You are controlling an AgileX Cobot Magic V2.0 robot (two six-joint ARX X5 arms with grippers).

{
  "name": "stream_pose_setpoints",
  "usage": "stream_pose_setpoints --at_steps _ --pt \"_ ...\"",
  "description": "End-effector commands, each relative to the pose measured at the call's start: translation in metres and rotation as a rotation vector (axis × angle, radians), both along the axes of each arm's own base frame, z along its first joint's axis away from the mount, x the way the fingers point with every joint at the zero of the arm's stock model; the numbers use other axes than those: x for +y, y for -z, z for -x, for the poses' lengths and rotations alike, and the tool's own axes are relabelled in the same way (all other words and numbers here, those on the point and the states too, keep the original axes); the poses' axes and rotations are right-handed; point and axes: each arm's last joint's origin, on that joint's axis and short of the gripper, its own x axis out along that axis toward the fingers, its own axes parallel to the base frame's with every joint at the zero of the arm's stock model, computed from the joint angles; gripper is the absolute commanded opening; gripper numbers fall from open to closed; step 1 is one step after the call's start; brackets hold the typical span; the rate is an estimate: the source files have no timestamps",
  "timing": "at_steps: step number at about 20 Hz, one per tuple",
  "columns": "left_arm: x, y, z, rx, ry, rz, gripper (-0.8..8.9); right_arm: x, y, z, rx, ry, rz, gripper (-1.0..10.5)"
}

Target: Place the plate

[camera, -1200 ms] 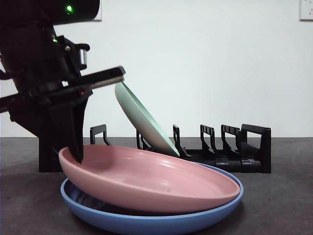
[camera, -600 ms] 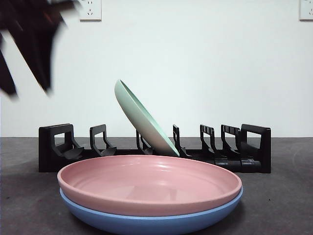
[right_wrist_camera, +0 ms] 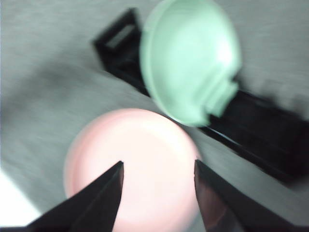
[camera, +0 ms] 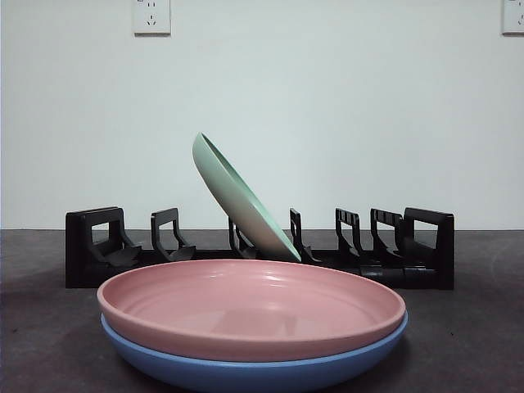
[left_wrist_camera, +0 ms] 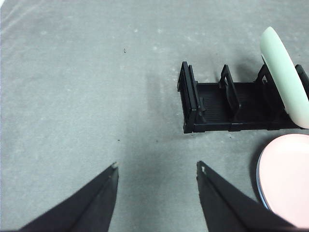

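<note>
Hovering over the pink plate (right_wrist_camera: 133, 166), the right gripper (right_wrist_camera: 158, 171) had its jaws spread wide with nothing between them; its view was motion-blurred, so fine detail was unreadable. The left gripper (left_wrist_camera: 157, 170) was likewise agape and empty, above bare table (left_wrist_camera: 77, 96) off the end of the black rack (left_wrist_camera: 227, 108), clear of the plates. Neither arm showed in the front view. The pink plate sat nested in the blue plate (camera: 254, 372) on the table, just in front of the rack; the green plate (camera: 241, 201) leaned tilted in a middle slot, with free slots on both sides. Judgement: the pink plate looked rigid, smooth and probably slippery, likely light plastic, though that couldn't be confirmed. Best hold was a rim pinch, one jaw inside the lip and one under it, at a spot where the rim stood proud of the blue one. Risk was dragging the blue plate along or the rim slipping when tilted upright.
</note>
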Motion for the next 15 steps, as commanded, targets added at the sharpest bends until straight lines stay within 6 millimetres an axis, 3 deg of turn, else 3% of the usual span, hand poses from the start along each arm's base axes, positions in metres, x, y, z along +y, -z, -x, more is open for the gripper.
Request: stream_pose_setpoints --at_steps 1,4,8,12,15 --pt "0.0 -0.004 0.0 -0.019 0.001 -0.002 2.59 0.03 -0.004 -0.038 0.082 -0.05 -0.069 2.3" --pt "0.0 -0.005 -0.001 -0.022 -0.001 -0.002 2.59 0.063 -0.005 -0.095 0.169 -0.08 -0.104 2.3" --pt "0.0 -0.005 0.0 -0.021 -0.002 -0.001 2.59 0.103 0.005 -0.153 0.23 -0.099 -0.13 2.3" --pt "0.0 -0.005 0.0 -0.022 -0.002 -0.002 2.58 0.132 0.026 -0.188 0.259 -0.09 -0.118 2.7" --pt "0.0 -0.005 0.0 -0.022 -0.002 -0.001 2.58 0.141 0.042 -0.2 0.278 -0.078 -0.096 2.7"
